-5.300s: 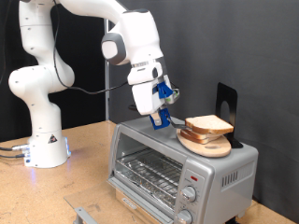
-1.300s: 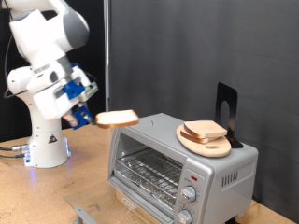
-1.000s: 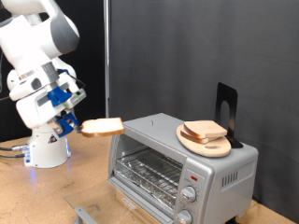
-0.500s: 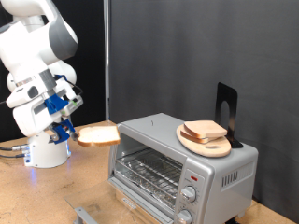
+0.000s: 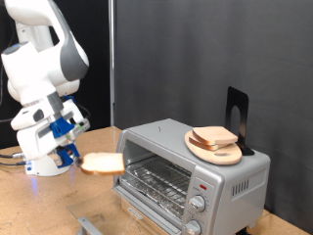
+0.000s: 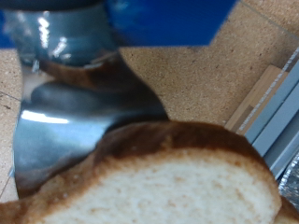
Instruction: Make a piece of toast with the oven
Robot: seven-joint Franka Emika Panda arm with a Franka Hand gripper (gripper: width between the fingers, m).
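While the arm hung low at the exterior view's left, the gripper (image 5: 76,157) was clamped on a metal spatula under the piece of toast (image 5: 103,164), which it held flat in the air above the wooden table (image 5: 59,206). The slice sat just to the left of the oven (image 5: 191,176), level with the upper part of its front and clear of it. The oven's front showed the wire rack (image 5: 152,181) inside, with two knobs (image 5: 198,207) at the right end. On the oven's top, towards the right, a round wooden plate (image 5: 215,149) carried two stacked slices of bread (image 5: 217,135), and a dark upright stand (image 5: 236,119) stood behind it.

From the wrist view, the piece of toast (image 6: 159,182) filled the lower picture, its brown crust resting on a shiny metal spatula (image 6: 79,117). Beyond it lay the speckled tabletop (image 6: 206,70) and a grey edge of the oven (image 6: 271,112).
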